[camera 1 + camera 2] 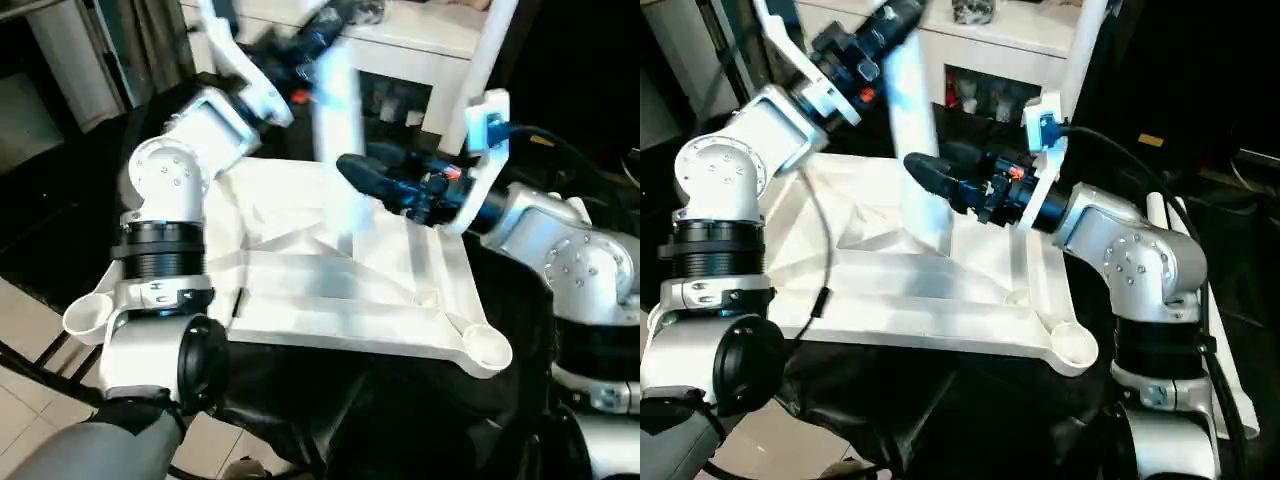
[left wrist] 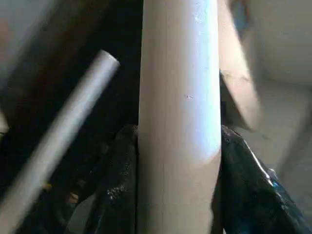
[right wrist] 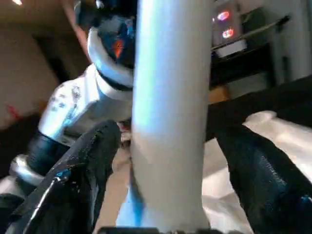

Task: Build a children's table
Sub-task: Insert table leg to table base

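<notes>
Light falls from above and ahead of me, bright on the tabletop (image 1: 330, 290) and my silver forearms, while the room behind lies dim, near black to my right. The leg (image 1: 915, 140) smears with motion blur in my head views, bluish along its edge. Between my left jaws it shows soft, warm-toned, with pale glare on one side. Between my right jaws it is blurred and blue-tinged, the fingers (image 3: 83, 165) dark with small glints.
</notes>
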`<state>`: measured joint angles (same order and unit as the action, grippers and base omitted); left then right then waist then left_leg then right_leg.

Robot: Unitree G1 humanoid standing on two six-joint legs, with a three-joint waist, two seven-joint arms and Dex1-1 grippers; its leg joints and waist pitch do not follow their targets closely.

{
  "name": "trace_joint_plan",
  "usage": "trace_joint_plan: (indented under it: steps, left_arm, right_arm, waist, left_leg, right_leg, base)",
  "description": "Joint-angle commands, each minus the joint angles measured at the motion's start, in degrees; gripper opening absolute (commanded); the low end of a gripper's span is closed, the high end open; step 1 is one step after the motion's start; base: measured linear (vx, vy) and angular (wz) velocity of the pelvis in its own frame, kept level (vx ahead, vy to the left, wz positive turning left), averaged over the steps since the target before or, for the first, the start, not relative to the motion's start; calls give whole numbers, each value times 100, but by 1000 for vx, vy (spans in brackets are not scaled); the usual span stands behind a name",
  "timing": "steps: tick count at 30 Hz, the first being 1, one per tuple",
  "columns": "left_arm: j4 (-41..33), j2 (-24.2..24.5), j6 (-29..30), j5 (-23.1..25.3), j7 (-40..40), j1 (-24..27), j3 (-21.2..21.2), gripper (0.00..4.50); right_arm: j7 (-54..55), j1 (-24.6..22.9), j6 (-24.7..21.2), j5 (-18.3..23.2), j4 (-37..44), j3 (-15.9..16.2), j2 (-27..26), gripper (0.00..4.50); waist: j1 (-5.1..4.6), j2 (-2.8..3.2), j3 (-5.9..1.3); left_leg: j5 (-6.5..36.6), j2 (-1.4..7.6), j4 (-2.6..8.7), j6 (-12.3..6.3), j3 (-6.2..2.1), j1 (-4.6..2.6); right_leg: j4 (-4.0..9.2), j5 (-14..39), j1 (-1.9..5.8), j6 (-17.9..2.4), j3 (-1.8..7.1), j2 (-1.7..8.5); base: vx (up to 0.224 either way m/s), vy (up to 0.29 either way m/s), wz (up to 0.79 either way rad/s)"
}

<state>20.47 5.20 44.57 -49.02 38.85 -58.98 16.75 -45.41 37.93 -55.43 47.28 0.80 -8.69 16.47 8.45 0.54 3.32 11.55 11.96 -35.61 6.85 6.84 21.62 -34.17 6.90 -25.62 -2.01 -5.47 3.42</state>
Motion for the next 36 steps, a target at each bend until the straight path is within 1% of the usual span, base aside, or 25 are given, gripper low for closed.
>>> trace_joint_plan:
  steps: [1,2,5,7,11,13,14,15,16,18,19,20,22,23,24,25,27,29,30,31,32,33,34,36]
  left_arm:
    - [-106,27,166,-91,243,-12,-137,180]
    - [-136,9,186,-93,296,10,-190,180]
    - [-134,-40,301,-158,328,3,-239,180]
    - [-160,-47,394,-256,428,-7,-263,180]
    - [-169,-47,488,-332,573,-24,-292,180]
    - [-246,-47,584,-400,701,5,-321,180]
    - [-292,-45,595,-418,716,30,-342,180]
    - [-302,-45,594,-419,718,36,-347,180]
    - [-319,-45,593,-423,715,50,-352,180]
    - [-340,-41,628,-433,741,65,-353,180]
    - [-358,-39,645,-439,759,77,-361,180]
    - [-376,-33,652,-432,775,89,-377,180]
    - [-420,-30,663,-422,803,118,-408,180]
    - [-420,-30,663,-422,803,118,-408,180]
    - [-436,-26,670,-417,817,131,-421,180]
    - [-444,-23,665,-413,823,139,-431,180]
    - [-451,-20,660,-409,827,146,-438,180]
    - [-479,-5,646,-372,862,164,-475,180]
    - [-517,17,612,-298,868,184,-530,180]
    - [-565,40,569,-217,882,212,-596,180]
    - [-568,42,566,-211,879,215,-600,180]
    - [-585,49,549,-182,865,227,-620,180]
    - [-601,58,525,-139,851,242,-650,180]
    - [-640,91,445,-41,865,289,-733,180]
  right_arm:
    - [-143,123,-204,243,-58,-101,24,367]
    - [-236,129,-235,221,-58,-15,56,367]
    - [-414,186,-225,-40,-96,397,149,367]
    - [-438,230,-274,7,-98,456,177,367]
    - [-499,306,-355,127,-140,457,182,367]
    - [-650,309,-410,156,-153,499,242,367]
    - [-695,301,-429,165,-156,510,252,349]
    - [-707,299,-435,170,-160,514,251,338]
    - [-734,296,-447,180,-171,530,248,331]
    - [-756,294,-455,216,-184,562,252,318]
    - [-761,286,-462,235,-178,567,253,294]
    - [-759,283,-463,237,-176,575,249,294]
    - [-759,273,-464,210,-163,594,245,273]
    - [-759,273,-464,210,-163,594,245,273]
    - [-773,272,-463,181,-161,607,250,251]
    - [-766,267,-454,153,-154,617,250,251]
    - [-759,262,-447,132,-147,625,250,237]
    - [-744,244,-426,117,-115,653,265,214]
    - [-754,199,-282,-25,-1,763,337,208]
    - [-735,138,-53,-272,159,934,432,206]
    - [-722,136,-55,-280,164,941,434,206]
    - [-660,127,-67,-322,191,975,444,234]
    - [-583,127,-88,-353,197,991,436,250]
    - [-403,117,-53,-527,264,1081,464,264]
  waist:
    - [29,-30,-505]
    - [29,-47,-508]
    - [32,-21,-507]
    - [28,-41,-506]
    - [50,-44,-512]
    - [62,-67,-512]
    - [69,-63,-513]
    - [78,-75,-511]
    - [83,-66,-512]
    - [88,-84,-510]
    - [95,-81,-512]
    - [94,-77,-510]
    - [104,-72,-509]
    - [103,-74,-507]
    - [105,-76,-509]
    - [114,-70,-512]
    - [122,-70,-515]
    - [131,-68,-516]
    - [141,-42,-518]
    - [139,-53,-516]
    - [142,-61,-515]
    - [139,-58,-521]
    - [133,-55,-517]
    - [131,-59,-512]
  left_leg:
    - [312,-45,345,-304,170,36]
    - [304,-44,346,-303,170,48]
    - [300,-47,344,-256,169,50]
    - [296,-49,347,-232,172,46]
    - [259,-38,348,-235,170,41]
    - [235,-40,346,-248,175,49]
    - [224,-39,343,-253,176,52]
    - [211,-29,349,-257,172,52]
    - [191,-23,348,-248,169,58]
    - [191,-28,348,-254,173,65]
    - [186,-29,346,-253,175,62]
    - [189,-32,344,-255,177,61]
    - [208,-35,346,-241,177,61]
    - [212,-34,349,-233,177,63]
    - [216,-37,349,-223,177,61]
    - [207,-32,350,-211,175,60]
    - [209,-32,348,-206,176,58]
    - [213,-30,352,-198,174,58]
    - [205,-23,353,-187,168,51]
    - [201,-20,354,-176,170,52]
    - [193,-13,358,-157,165,60]
    - [136,-11,358,-150,162,55]
    - [163,-18,353,-162,167,56]
    - [184,-28,356,-150,168,65]
  right_leg:
    - [397,1874,541,-651,191,331]
    - [394,1886,552,-628,189,333]
    - [411,1988,548,-532,183,333]
    - [421,2056,543,-469,183,328]
    - [415,2064,526,-470,184,331]
    - [398,2004,532,-479,184,327]
    - [397,1999,533,-478,187,331]
    - [396,2012,531,-466,187,337]
    - [389,1989,529,-470,189,341]
    - [393,1985,534,-460,186,340]
    - [398,2020,532,-441,185,344]
    - [403,2046,528,-433,184,342]
    - [415,2139,524,-374,180,339]
    - [417,2151,523,-357,181,339]
    - [421,2183,522,-326,179,338]
    - [418,2190,521,-311,180,342]
    - [421,2168,515,-302,180,338]
    - [418,2178,516,-286,180,338]
    - [414,2160,508,-279,181,340]
    - [414,2131,508,-265,184,337]
    - [406,2105,515,-255,185,343]
    - [392,2014,515,-269,193,341]
    - [395,2008,511,-303,192,339]
    - [405,2067,518,-289,188,340]
  base:
    - [0,0,0]
    - [0,0,0]
    - [0,0,0]
    - [0,0,0]
    - [0,0,0]
    - [0,0,0]
    - [0,0,0]
    - [0,0,0]
    - [0,0,0]
    - [0,0,0]
    - [0,0,0]
    - [0,0,0]
    - [0,0,0]
    - [0,0,0]
    - [0,0,0]
    - [0,0,0]
    - [0,0,0]
    - [0,0,0]
    - [0,0,0]
    - [0,0,0]
    - [0,0,0]
    - [0,0,0]
    - [0,0,0]
    - [0,0,0]
